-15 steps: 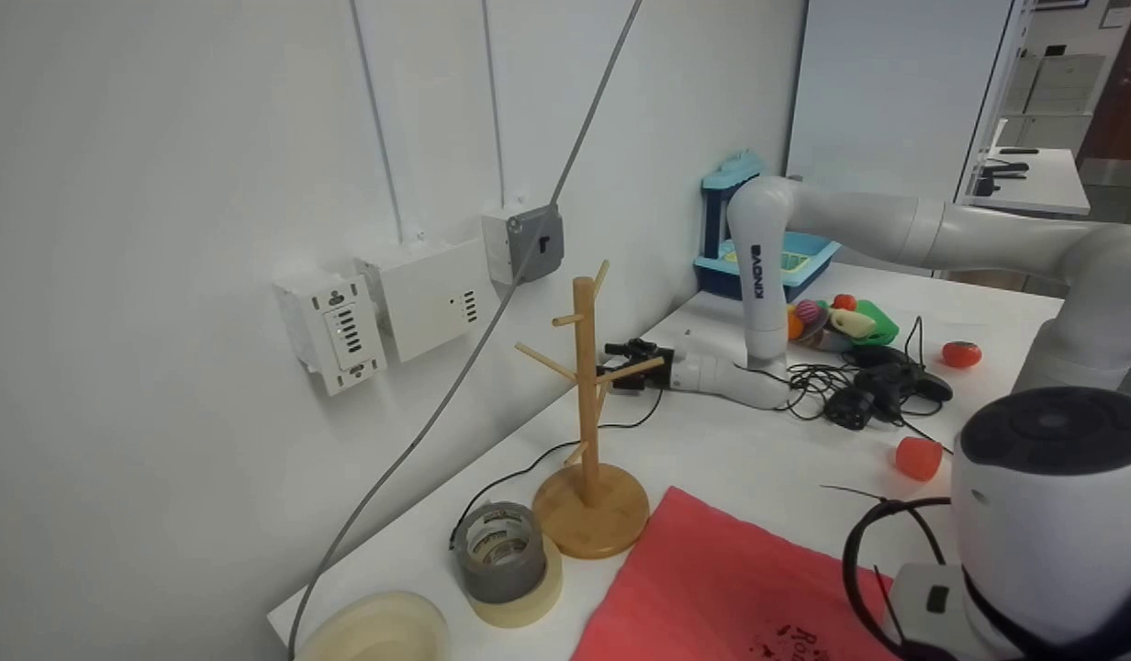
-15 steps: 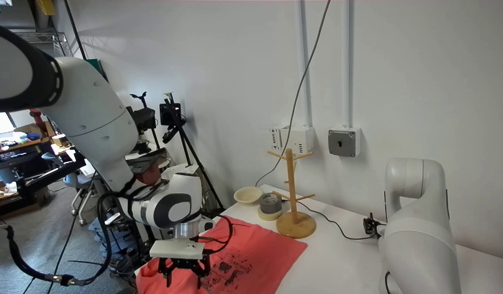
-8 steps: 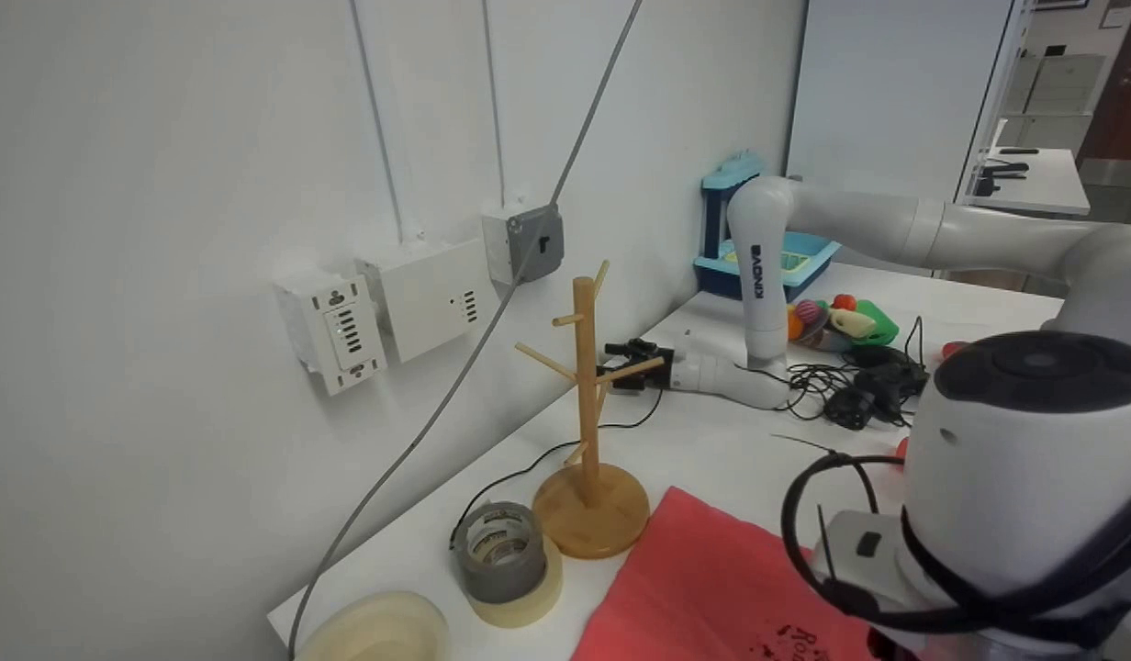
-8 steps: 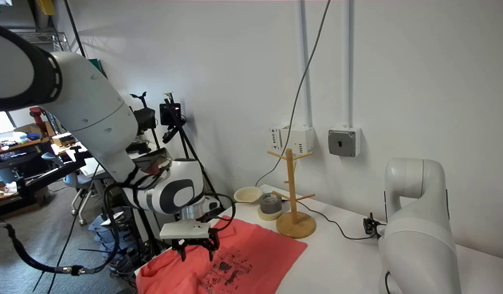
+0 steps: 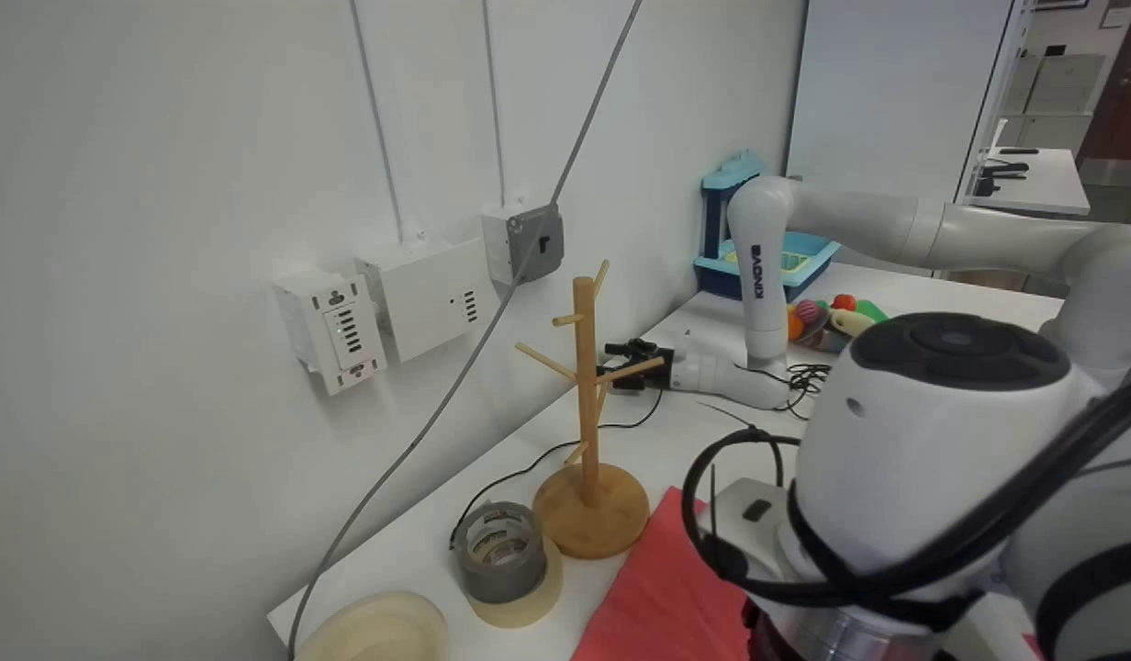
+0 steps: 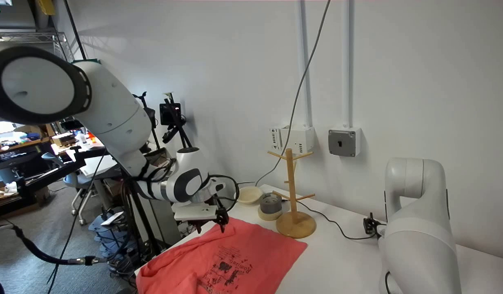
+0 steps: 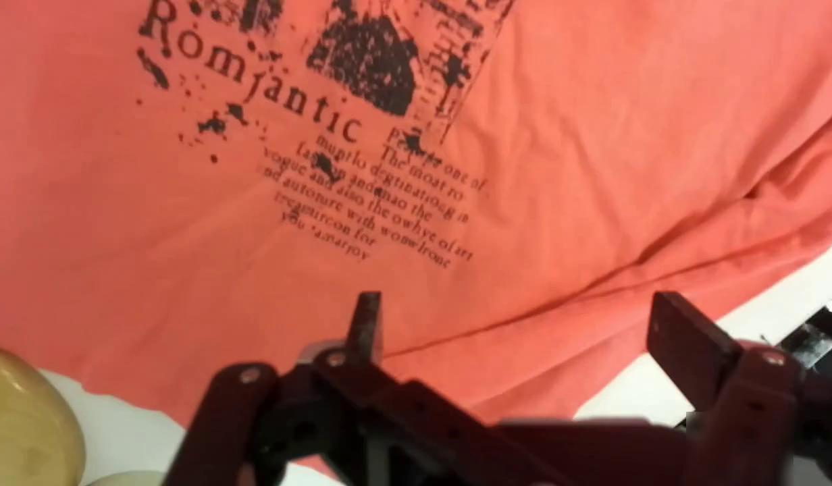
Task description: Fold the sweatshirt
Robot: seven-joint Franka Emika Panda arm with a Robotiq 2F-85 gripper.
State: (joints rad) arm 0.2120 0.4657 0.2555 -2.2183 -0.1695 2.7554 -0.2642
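Gripper, jaws spread wide, unclenched, hangs over edge of coral-red sweatshirt. Garment lies on white table, printed side up, creased near that edge. Wooden stand upright just beside it; gray tape roll stacked on pale tape roll by stand's base; beige bowl near rolls. Second robot arm well apart.

The coral-red sweatshirt lies on the white worktop, printed side upward, partly rumpled. At its edge hangs the end effector, fingers apart. A wooden peg stand rises just beside the garment; a grey tape roll atop a pale one and a bowl sit nearby. Another robot arm stands well apart.
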